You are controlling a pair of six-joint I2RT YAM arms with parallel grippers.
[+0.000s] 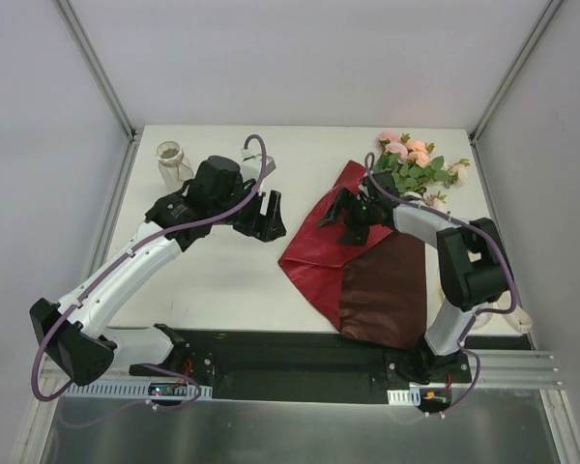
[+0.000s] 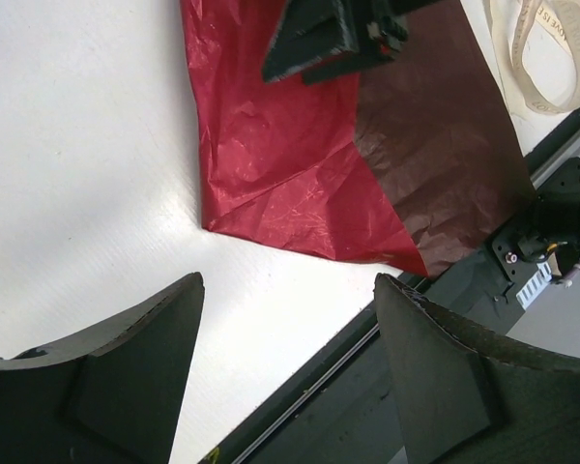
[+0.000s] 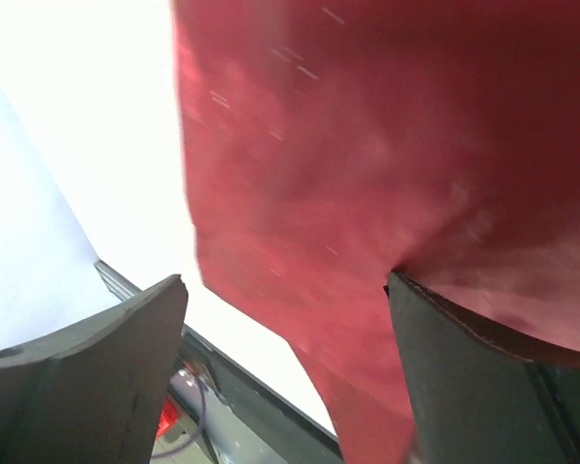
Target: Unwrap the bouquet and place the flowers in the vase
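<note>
**Both pincers wide and empty, flowers still in the paper**

The vase (image 1: pixel 170 160) stands at the far left of the worktop (image 1: pixel 232 280). Near it, the left pincer (image 1: pixel 266 220) hovers over bare surface, jaws well apart and holding nothing. To its right the red wrapping paper (image 1: pixel 314 261) lies folded over the flower stems. The right pincer (image 1: pixel 341 220) hangs low over the paper's far edge, jaws wide and gripping nothing. The flowers (image 1: pixel 411 159) lie at the far right, blooms toward the back. A cream ribbon (image 2: pixel 546 53) lies beside the paper.

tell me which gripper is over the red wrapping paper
The right gripper: it hangs open over the red wrapping paper. The left gripper is over bare table beside it.
</note>
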